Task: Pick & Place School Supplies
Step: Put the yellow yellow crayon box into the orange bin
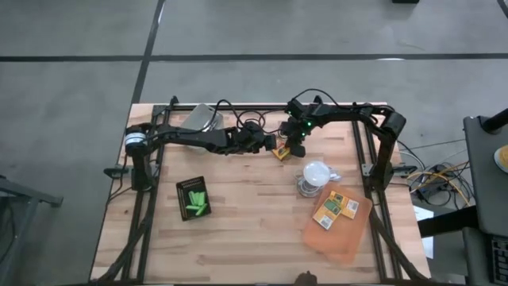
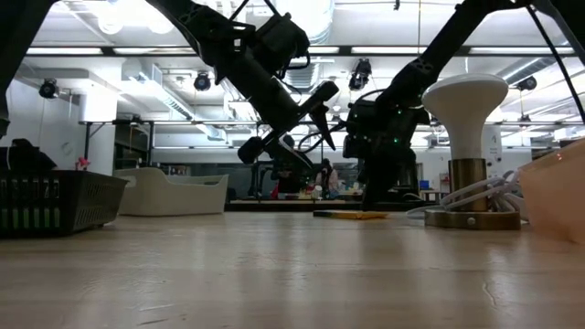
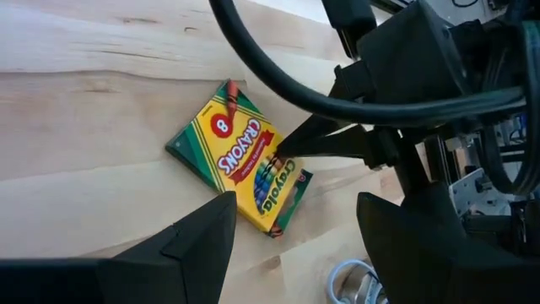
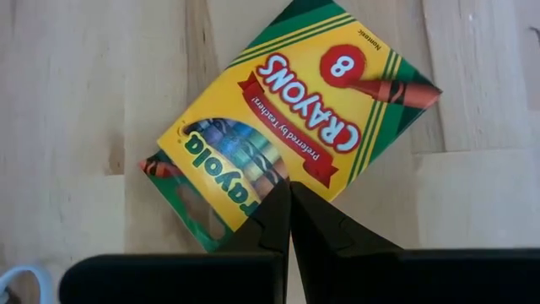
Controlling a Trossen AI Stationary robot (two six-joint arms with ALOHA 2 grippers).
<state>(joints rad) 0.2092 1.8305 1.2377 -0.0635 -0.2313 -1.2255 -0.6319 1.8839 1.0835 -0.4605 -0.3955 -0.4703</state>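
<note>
Wooden tabletop [image 1: 238, 230] of pale planks carries the work, with a workshop room behind it in the low view. One crayon box [image 3: 239, 160] lies flat near the table's far edge, at its middle. My right gripper [image 4: 289, 211] stands over it, fingers pressed together, tips touching the box's face. My left gripper [image 3: 295, 245] hovers just beside the box, fingers spread wide, holding nothing.

Judgement: the step is securing this box for a lift. A flat box offers no grip from above, so I would pin or tip it with the shut right tips while the left fingers straddle an edge, then close slowly to avoid crushing the card.

Legible print: "CRAYONS", "Crayola", the numeral "8", and "Preferred by Teachers". Two more boxes [image 1: 337, 206] rest on the orange sheet [image 1: 341, 230]; green sticks [image 1: 195, 202] lie in the tray [image 1: 183, 187].
</note>
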